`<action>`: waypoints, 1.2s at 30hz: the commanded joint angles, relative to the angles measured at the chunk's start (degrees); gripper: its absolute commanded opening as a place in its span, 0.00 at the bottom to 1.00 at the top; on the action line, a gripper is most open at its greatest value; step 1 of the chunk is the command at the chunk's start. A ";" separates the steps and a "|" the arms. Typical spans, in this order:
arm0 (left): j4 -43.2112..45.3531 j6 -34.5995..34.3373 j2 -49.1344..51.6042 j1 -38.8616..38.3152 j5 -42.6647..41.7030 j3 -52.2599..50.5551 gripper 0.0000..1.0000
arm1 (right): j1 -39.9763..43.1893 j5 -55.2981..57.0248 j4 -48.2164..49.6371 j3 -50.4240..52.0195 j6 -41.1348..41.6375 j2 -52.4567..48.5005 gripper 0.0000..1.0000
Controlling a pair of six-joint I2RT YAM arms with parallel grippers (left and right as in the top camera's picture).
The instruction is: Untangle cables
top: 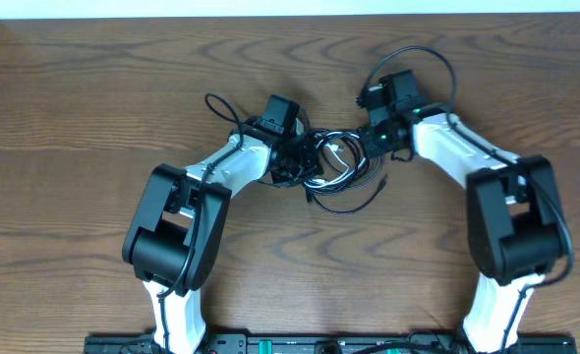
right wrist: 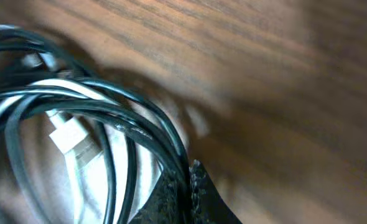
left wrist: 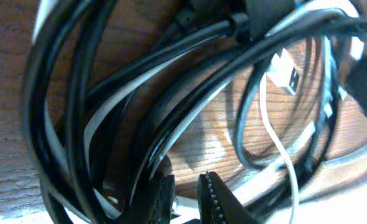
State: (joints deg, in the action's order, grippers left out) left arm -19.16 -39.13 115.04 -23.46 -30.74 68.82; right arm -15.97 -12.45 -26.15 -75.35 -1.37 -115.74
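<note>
Two robot arms meet over the cables (top: pixel 331 169), a snarl of thin black cords and one white cord (left wrist: pixel 277 140) lying heaped on the wooden table (top: pixel 93 88) near its middle, between the two wrists. The right gripper (right wrist: pixel 186 183) has its fingers pressed tight together at the right-hand edge of the heap, and a pair of black strands run straight into its tips, so it looks to be nipping them. The left gripper (left wrist: pixel 186 199) sits low over the left side of the bundle with its fingertips drawn close, only a narrow slit between them; whether a cord is caught there I cannot tell. Up close the loops cross and overlap one another, the white plug (left wrist: pixel 285 71) lying bare among them on the wood. One black end trails off at the near side, but no cord lies apart from the rest. By the look of it the job is barely begun: a hold has been taken, and every separation is yet to be made.
</note>
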 commanded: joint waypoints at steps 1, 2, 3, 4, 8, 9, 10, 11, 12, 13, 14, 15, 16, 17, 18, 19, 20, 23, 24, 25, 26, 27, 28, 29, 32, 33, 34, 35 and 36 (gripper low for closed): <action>-1.18 0.55 1.90 0.20 1.90 -1.09 0.21 | 4.94 -7.23 -4.20 -1.84 4.85 8.72 0.01; -1.18 0.55 1.90 0.20 1.90 -1.09 0.21 | 5.79 -7.74 -5.55 -1.84 5.01 9.79 0.01; -1.18 0.55 1.90 0.20 1.90 -1.09 0.21 | 7.02 -8.35 -7.61 -1.84 5.09 11.19 0.01; -1.18 0.55 1.90 0.20 1.90 -1.09 0.21 | 8.15 -8.83 -9.55 -1.84 5.18 12.33 0.01; -1.18 0.55 1.90 0.20 2.34 -1.09 0.21 | 14.08 -8.81 -19.78 -1.84 5.14 14.67 0.01; -1.18 0.55 1.90 0.20 2.34 -1.09 0.21 | 14.88 -8.57 -21.00 -1.77 5.11 14.49 0.01; -1.18 0.55 1.90 0.20 2.34 -1.09 0.21 | 15.82 -7.56 -22.73 -1.68 5.09 14.03 0.01; -1.18 0.55 1.90 0.20 2.34 -1.09 0.21 | 16.61 -5.49 -24.44 -1.57 5.14 13.07 0.01; -1.16 0.55 1.90 0.20 2.34 -1.09 0.21 | 16.81 -4.57 -24.98 -1.51 5.16 12.46 0.01; -1.16 0.55 1.90 0.20 2.36 -1.09 0.21 | 16.85 -3.63 -25.59 -1.46 5.14 11.37 0.01; -1.16 0.55 1.90 0.20 2.34 -1.09 0.21 | 16.81 -3.04 -26.14 -1.46 5.16 9.99 0.01; -1.16 0.55 1.90 0.20 2.34 -1.09 0.21 | 16.65 -2.86 -26.53 -1.46 5.14 8.68 0.01; -1.18 0.55 1.90 0.20 2.34 -1.09 0.21 | 16.48 -2.86 -26.95 -1.46 5.14 6.97 0.01; -1.18 0.55 1.90 0.20 2.32 -1.09 0.21 | 16.37 -2.86 -27.21 -1.46 5.14 5.81 0.01; -1.18 0.55 1.90 0.17 2.32 -1.09 0.21 | 16.22 -2.89 -27.26 -1.46 5.14 4.57 0.01; -1.18 0.55 1.90 0.20 2.32 -1.09 0.21 | 16.06 -2.91 -27.26 -1.46 5.14 3.19 0.01; -1.18 0.55 1.90 0.17 2.32 -1.09 0.21 | 15.96 -2.91 -27.23 -1.46 5.14 2.45 0.01; -1.05 0.57 1.88 0.20 2.27 -1.07 0.21 | 15.91 -2.95 -27.21 -1.57 5.01 1.64 0.11; -0.81 0.87 1.84 0.31 1.88 -1.05 0.20 | 15.93 -2.97 -27.30 -1.81 4.94 1.75 0.18; -0.20 2.80 1.55 0.61 0.61 -0.85 0.21 | 15.93 -2.99 -27.69 -2.45 4.94 1.75 0.27; -0.04 4.48 1.18 0.90 -0.52 -0.55 0.21 | 15.93 -3.45 -28.33 -3.26 4.52 1.75 0.33; -0.11 5.57 0.83 1.14 -1.25 -0.22 0.21 | 15.93 -4.13 -28.72 -3.76 3.80 1.75 0.38; -0.11 6.99 -0.13 1.51 -1.90 0.24 0.21 | 15.93 -5.29 -29.46 -4.72 2.58 1.75 0.43; -0.31 8.00 -1.33 1.73 -1.84 0.48 0.21 | 15.91 -5.97 -30.08 -5.57 2.10 1.75 0.46; -0.31 12.72 -7.08 1.90 -1.40 0.59 0.22 | 15.87 -10.56 -32.09 -9.22 -0.24 1.75 0.55; -0.35 13.44 -8.68 1.90 -1.09 0.59 0.24 | 15.87 -11.78 -32.35 -9.88 -0.52 1.75 0.56; -0.55 13.64 -11.37 1.90 0.11 0.59 0.25 | 15.87 -15.65 -32.57 -11.21 -1.53 1.75 0.58; -0.57 13.66 -12.79 1.90 0.37 0.59 0.25 | 15.76 -18.25 -32.33 -11.80 -2.14 1.75 0.60; -0.48 13.64 -14.38 1.92 0.39 0.59 0.25 | 15.47 -20.17 -31.56 -12.04 -2.21 1.75 0.63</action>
State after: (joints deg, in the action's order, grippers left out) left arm -19.53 -28.58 106.37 -21.63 -31.66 68.75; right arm 0.51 -24.03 -58.41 -85.41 -0.93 -114.48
